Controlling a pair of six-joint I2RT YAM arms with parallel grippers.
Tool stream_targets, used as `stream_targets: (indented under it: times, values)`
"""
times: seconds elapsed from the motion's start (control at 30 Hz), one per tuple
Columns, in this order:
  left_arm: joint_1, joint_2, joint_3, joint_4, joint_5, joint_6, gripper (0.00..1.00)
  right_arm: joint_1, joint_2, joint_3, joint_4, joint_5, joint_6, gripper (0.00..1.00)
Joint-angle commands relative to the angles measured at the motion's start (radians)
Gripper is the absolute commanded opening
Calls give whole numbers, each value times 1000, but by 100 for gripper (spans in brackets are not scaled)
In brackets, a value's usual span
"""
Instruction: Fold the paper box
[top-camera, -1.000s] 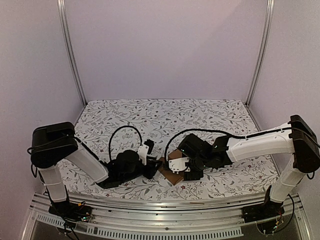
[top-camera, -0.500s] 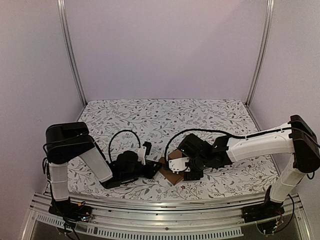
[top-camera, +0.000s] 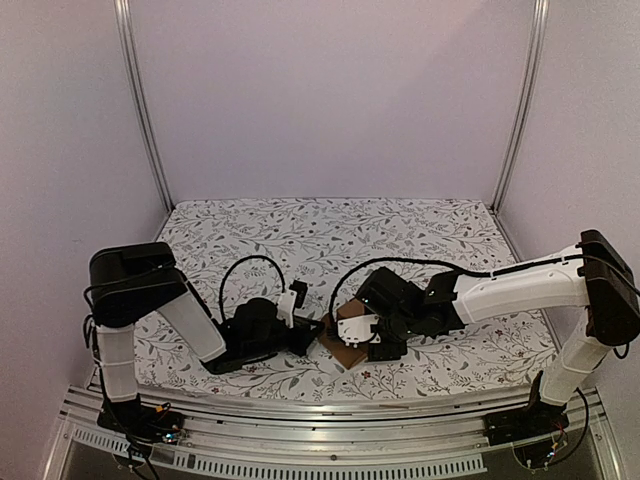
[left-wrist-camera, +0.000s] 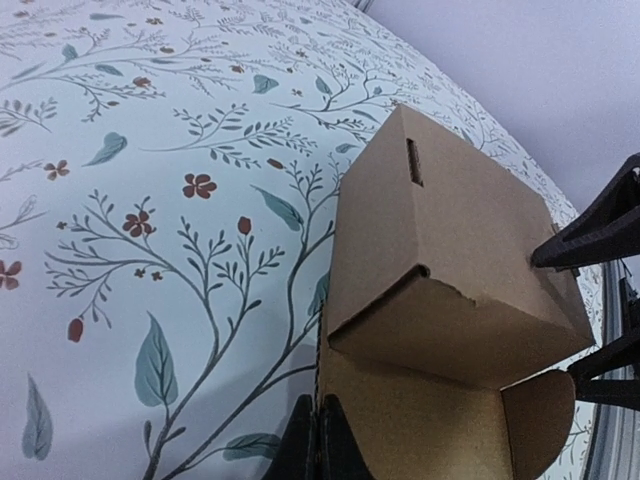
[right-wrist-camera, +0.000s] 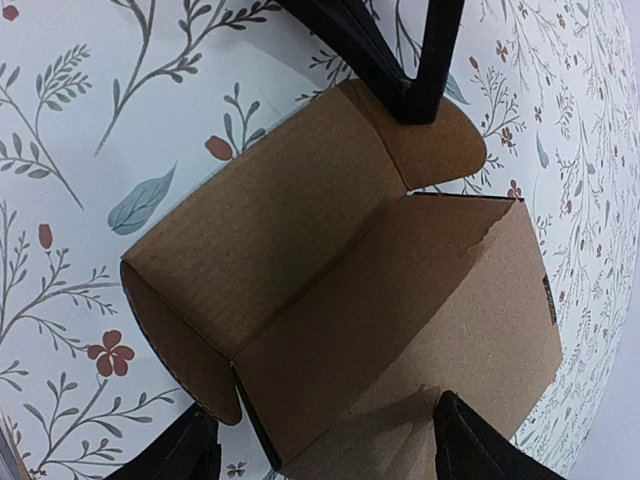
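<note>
The paper box (left-wrist-camera: 440, 250) was half formed: its 6 o'clock end gaped, flaps not yet folded. The left gripper (left-wrist-camera: 318, 445) pinched one flap edge; the right gripper (right-wrist-camera: 330, 440) stood wide, the box between its fingers.

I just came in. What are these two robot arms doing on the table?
They are folding a brown paper box on the flowered cloth. The left gripper has its jaws shut on a rounded flap at one end. The right gripper straddles the box with its jaws wide open. The box is half formed: one end is open, its flaps not yet tucked in.
</note>
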Motion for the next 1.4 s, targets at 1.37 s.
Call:
stream_targets:
  times: [1.37]
  values:
    - [-175,7,23,8,-249,405,0,4,56,-10,-88,-75,12,73]
